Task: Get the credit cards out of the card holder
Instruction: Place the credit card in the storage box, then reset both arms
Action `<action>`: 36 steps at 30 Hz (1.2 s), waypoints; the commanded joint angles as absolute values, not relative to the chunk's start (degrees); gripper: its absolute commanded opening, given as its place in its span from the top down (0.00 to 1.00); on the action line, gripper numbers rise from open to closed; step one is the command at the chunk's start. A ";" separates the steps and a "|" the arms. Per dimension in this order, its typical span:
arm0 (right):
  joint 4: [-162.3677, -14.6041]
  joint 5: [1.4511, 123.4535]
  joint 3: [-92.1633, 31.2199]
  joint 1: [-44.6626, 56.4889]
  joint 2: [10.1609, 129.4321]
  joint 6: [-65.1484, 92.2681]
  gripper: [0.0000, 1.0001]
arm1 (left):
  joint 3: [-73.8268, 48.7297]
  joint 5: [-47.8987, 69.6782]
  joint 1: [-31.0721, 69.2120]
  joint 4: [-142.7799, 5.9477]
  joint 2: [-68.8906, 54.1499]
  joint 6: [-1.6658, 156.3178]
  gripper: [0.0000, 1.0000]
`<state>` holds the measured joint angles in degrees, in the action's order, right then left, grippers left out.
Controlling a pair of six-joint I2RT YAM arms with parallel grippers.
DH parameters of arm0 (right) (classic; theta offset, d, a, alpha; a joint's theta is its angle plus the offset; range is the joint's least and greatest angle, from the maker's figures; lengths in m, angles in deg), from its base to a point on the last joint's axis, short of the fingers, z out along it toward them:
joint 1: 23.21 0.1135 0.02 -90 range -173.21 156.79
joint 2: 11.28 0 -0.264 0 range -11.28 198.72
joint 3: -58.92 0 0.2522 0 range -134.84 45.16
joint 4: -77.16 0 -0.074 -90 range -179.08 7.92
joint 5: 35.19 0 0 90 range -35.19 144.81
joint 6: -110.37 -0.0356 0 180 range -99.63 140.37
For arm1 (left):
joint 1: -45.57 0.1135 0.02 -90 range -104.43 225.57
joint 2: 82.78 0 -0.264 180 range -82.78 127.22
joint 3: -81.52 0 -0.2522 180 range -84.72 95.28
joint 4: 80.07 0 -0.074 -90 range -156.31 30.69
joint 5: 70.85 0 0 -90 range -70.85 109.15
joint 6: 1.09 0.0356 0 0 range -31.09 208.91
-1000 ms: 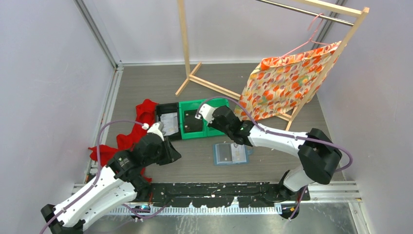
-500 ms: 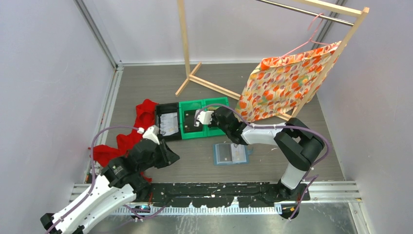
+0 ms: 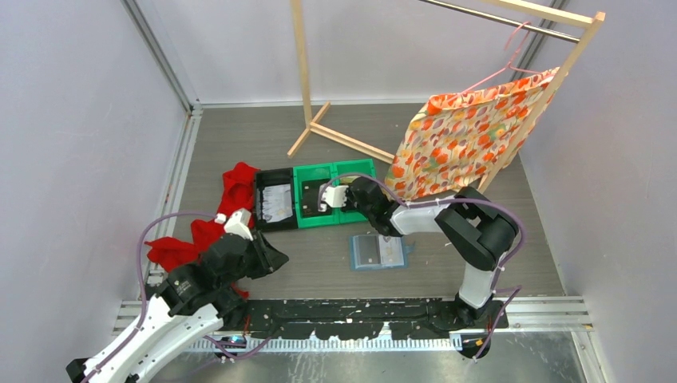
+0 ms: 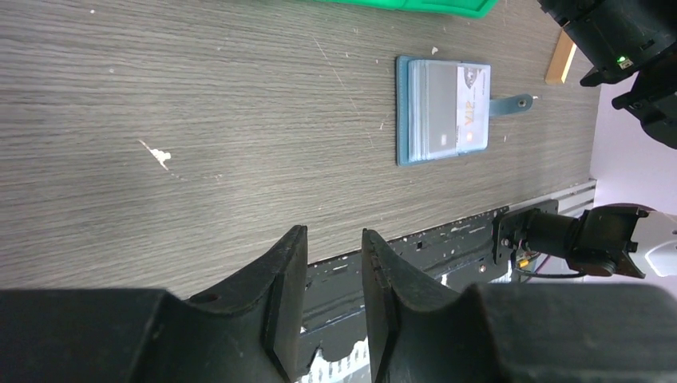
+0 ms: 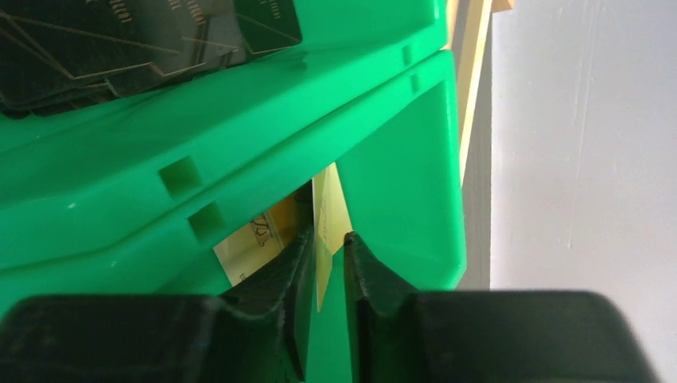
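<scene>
Plain pale lilac walls close the grey wood-grain desk top at its left, far and right edges, a metal post rising at the far left corner. A light wooden clothes rack stands toward the far right corner, an orange floral cloth hung from it on what looks like a pink wire hanger. A black rail lines the near edge.

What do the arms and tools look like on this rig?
Left arm and right arm: white links, bulky black joints, looping purple cables. Left tool and right tool: black, two wedge-shaped fingers, white block at each wrist. Green LED on right arm.
</scene>
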<state>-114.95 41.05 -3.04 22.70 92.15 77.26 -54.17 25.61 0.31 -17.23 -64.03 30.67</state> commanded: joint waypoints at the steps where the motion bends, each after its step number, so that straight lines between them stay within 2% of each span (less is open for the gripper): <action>1: -121.35 39.56 -2.39 22.83 89.94 76.33 0.71 | -53.42 28.67 0.63 -16.30 -64.99 30.32 0.66; 3: -120.90 39.01 -1.80 22.87 87.41 75.08 0.61 | -52.94 28.88 0.58 -16.30 -64.52 30.73 0.66; 6: -120.01 38.61 -0.72 22.97 82.78 71.68 0.51 | -51.78 29.15 0.60 -16.17 -63.01 31.93 0.66; 7: -119.11 38.62 -0.56 23.00 81.17 70.99 0.38 | -51.31 29.24 0.61 -16.03 -62.30 32.38 0.66; 8: -117.86 38.56 -0.48 22.96 79.63 69.63 0.29 | -50.65 29.33 0.61 -15.96 -61.55 32.92 0.66; 10: -114.66 37.66 -0.78 23.44 76.45 67.49 0.23 | -49.40 29.48 0.58 -16.39 -60.08 34.01 0.66; 13: -101.32 31.46 -6.65 25.88 70.80 59.87 0.16 | -46.76 29.86 0.62 -16.97 -56.85 36.34 0.66; 15: -89.32 31.36 -12.74 26.55 66.67 50.09 0.01 | -44.30 30.31 0.66 -16.90 -54.57 38.34 0.66; 20: -67.05 36.54 -25.04 27.18 58.25 28.07 0.00 | -35.39 32.18 0.59 -15.15 -45.79 43.20 0.66; 25: -48.64 34.10 -31.35 27.26 55.16 7.63 0.00 | -28.46 35.19 0.62 -14.38 -40.70 46.22 0.66; 31: -36.53 29.86 -25.28 27.28 44.60 -3.31 0.00 | -23.99 40.14 0.64 -12.97 -37.85 48.57 0.65; 36: -33.73 16.38 -17.73 27.26 27.41 -11.94 0.00 | -22.65 42.90 0.59 -10.76 -36.10 48.84 0.65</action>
